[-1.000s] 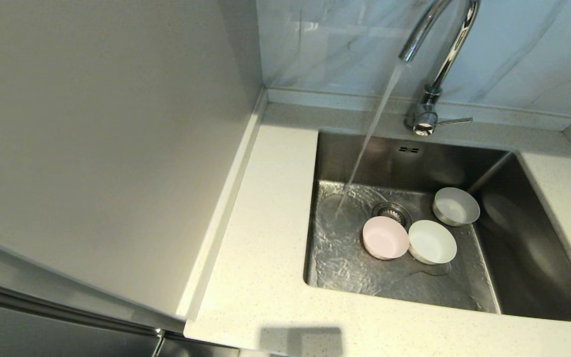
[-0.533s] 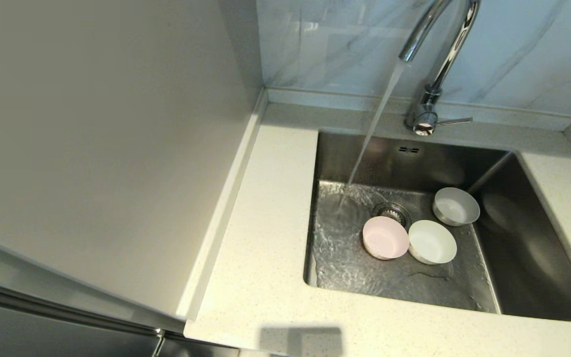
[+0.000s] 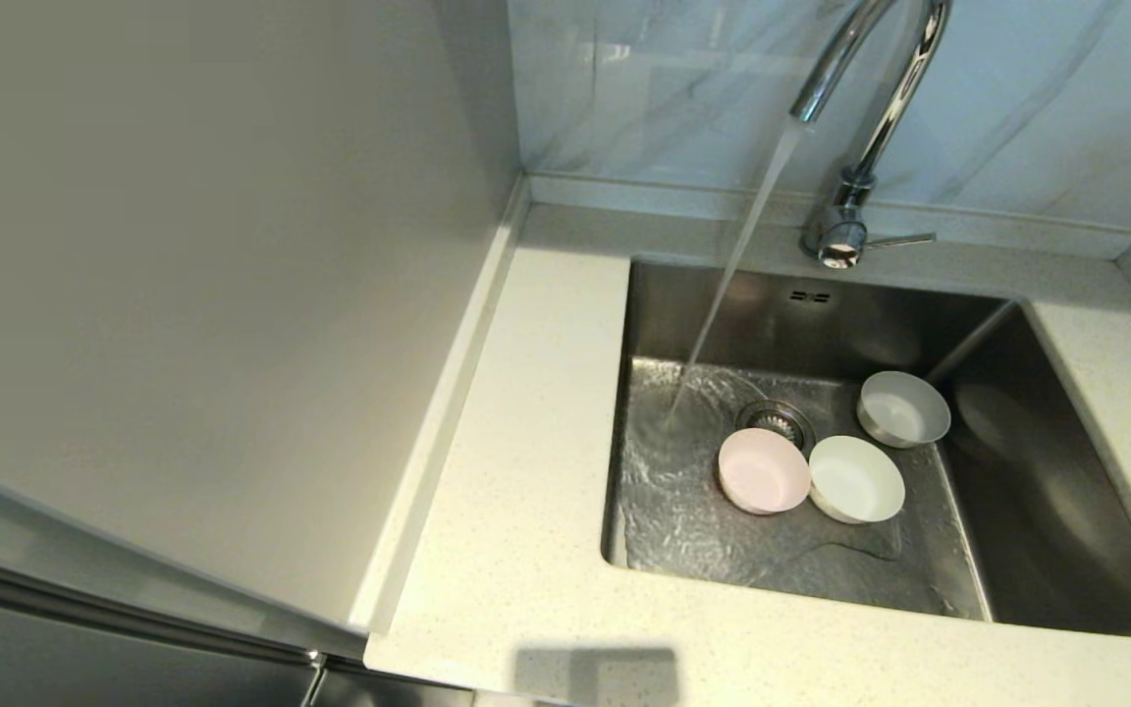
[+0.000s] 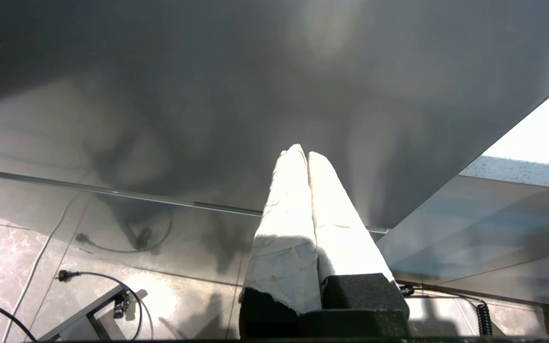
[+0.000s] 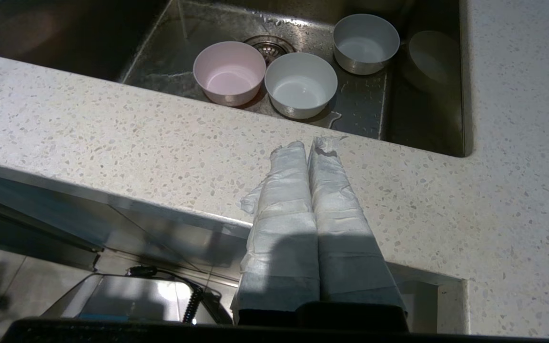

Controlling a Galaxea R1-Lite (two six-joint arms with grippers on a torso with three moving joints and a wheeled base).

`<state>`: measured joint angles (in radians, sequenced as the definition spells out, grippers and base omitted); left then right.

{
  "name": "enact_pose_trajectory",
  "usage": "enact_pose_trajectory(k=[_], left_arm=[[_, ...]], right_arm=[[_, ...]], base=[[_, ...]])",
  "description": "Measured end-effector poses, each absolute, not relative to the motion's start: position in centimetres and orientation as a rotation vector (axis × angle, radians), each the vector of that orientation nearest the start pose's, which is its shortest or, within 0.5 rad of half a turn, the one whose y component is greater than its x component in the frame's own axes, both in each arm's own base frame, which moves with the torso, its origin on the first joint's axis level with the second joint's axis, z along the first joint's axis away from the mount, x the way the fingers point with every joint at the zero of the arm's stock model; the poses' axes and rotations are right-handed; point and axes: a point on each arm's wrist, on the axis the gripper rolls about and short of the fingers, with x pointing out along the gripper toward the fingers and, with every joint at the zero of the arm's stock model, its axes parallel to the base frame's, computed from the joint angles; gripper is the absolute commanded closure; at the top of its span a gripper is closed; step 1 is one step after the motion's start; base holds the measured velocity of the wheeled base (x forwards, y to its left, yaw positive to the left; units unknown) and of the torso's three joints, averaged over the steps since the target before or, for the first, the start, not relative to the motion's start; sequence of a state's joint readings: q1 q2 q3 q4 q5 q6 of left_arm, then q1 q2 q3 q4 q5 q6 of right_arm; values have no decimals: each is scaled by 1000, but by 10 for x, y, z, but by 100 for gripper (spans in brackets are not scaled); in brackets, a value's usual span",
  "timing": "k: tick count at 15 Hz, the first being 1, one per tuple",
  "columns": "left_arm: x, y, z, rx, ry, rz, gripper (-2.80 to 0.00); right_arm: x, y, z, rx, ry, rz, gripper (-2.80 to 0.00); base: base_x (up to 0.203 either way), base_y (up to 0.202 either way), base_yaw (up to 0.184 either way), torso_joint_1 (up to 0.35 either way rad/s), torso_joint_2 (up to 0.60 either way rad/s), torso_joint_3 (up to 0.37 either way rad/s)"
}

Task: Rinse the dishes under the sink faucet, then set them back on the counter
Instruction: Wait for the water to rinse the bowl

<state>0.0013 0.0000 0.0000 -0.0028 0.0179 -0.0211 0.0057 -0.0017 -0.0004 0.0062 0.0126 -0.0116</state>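
Three small bowls stand upright on the floor of the steel sink (image 3: 1047,491): a pale pink bowl (image 3: 764,470) (image 5: 229,72) beside the drain, a white bowl (image 3: 856,478) (image 5: 300,84) touching it, and a pale grey bowl (image 3: 903,408) (image 5: 366,43) further back. Water runs from the chrome faucet (image 3: 870,118) onto the sink floor left of the drain, missing the bowls. My right gripper (image 5: 307,143) is shut and empty, held low over the counter's (image 5: 112,133) front edge. The left gripper (image 4: 301,151) is shut and empty, parked below the counter by a grey panel.
A strainer drain (image 3: 775,420) sits just behind the pink bowl. The faucet's side lever (image 3: 901,240) points right. A plain beige wall panel (image 3: 212,295) bounds the counter (image 3: 526,412) on the left, and a marbled backsplash (image 3: 644,88) stands behind.
Only the water moves: the wet sheet on the sink floor has shifted and spread a little in front of the white bowl. Bowls and arms are still.
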Motion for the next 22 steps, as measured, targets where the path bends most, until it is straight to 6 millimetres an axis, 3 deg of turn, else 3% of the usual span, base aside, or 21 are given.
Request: enact_pose_trajectory(k=[22], left_arm=[[-23, 0, 76, -21, -3, 19, 0]], right_arm=[[-23, 0, 75, -12, 6, 19, 0]], base=[[0, 0, 0, 0, 0, 0]])
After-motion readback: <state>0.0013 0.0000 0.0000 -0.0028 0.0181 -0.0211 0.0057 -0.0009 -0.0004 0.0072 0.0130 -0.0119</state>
